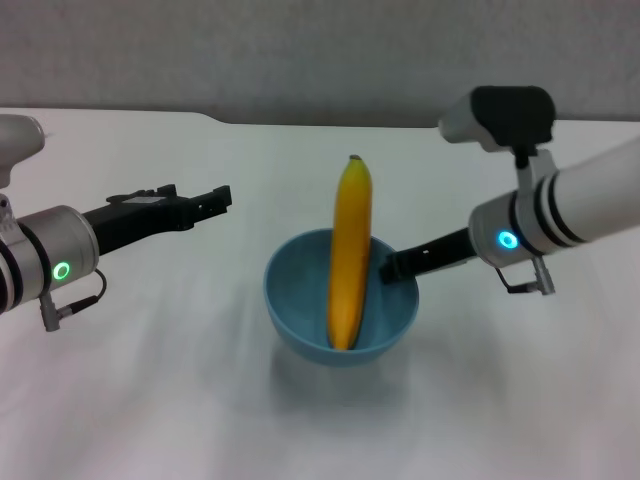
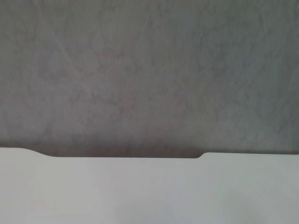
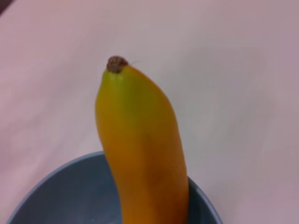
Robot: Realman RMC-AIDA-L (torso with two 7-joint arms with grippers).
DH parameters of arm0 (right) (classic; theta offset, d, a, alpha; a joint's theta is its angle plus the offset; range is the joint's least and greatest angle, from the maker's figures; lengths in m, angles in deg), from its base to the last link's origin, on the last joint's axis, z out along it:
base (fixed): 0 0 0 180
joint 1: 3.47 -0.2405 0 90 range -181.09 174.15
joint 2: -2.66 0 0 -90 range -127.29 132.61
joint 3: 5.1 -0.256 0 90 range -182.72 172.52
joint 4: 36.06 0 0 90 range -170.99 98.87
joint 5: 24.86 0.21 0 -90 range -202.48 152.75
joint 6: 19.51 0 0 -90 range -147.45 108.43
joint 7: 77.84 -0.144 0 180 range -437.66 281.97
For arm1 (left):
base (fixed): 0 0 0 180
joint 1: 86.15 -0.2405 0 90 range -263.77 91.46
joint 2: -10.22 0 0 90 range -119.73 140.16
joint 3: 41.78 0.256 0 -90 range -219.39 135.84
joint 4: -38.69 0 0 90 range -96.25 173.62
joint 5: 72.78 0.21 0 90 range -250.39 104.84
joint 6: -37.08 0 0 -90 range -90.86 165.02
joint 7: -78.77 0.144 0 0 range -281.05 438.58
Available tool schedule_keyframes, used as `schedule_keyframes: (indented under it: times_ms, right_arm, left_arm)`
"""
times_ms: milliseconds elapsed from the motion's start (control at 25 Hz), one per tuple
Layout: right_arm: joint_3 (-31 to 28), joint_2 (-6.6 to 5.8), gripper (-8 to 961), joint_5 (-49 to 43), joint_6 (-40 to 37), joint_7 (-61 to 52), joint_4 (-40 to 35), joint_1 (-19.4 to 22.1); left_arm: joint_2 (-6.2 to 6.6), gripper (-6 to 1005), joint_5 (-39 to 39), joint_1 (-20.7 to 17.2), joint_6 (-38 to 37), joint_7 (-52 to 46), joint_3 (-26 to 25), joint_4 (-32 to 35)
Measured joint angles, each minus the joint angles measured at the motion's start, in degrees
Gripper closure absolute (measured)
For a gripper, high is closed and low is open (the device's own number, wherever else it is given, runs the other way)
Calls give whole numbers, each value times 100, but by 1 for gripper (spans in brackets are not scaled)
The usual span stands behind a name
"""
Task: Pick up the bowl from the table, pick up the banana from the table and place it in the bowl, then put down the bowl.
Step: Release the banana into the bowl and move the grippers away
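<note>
The light-blue bowl (image 1: 300, 300) is at the middle of the white table (image 1: 150, 400). I cannot tell whether it rests on the table or hangs just above it. The yellow banana (image 1: 350, 250) lies in it, its stem end sticking out over the far rim. My right gripper (image 1: 392, 265) is shut on the bowl's right rim. My left gripper (image 1: 215, 197) is open and empty, in the air to the left of the bowl and apart from it. The right wrist view shows the banana (image 3: 140, 140) and the bowl's rim (image 3: 56, 175) up close.
The table's far edge has a shallow notch (image 2: 121, 156) with a grey wall (image 2: 149, 70) behind it. White table surface surrounds the bowl on all sides.
</note>
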Motion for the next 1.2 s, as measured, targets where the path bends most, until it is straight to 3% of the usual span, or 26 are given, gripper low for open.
schedule_keyframes:
  times_ms: [160,320,1200]
  right_arm:
    - [18,12,921,-55,-39,-17,-470,-421]
    - [101,33,921,-106,-63,-40,-603,-529]
    - [216,71,895,-200,-227,-45,-720,-129]
  left_arm:
    - [0,114,28,13,-45,-16,16,1]
    - [-9,114,39,5,-66,-18,21,11]
    - [-4,115,-5,-69,-71,-25,5,90]
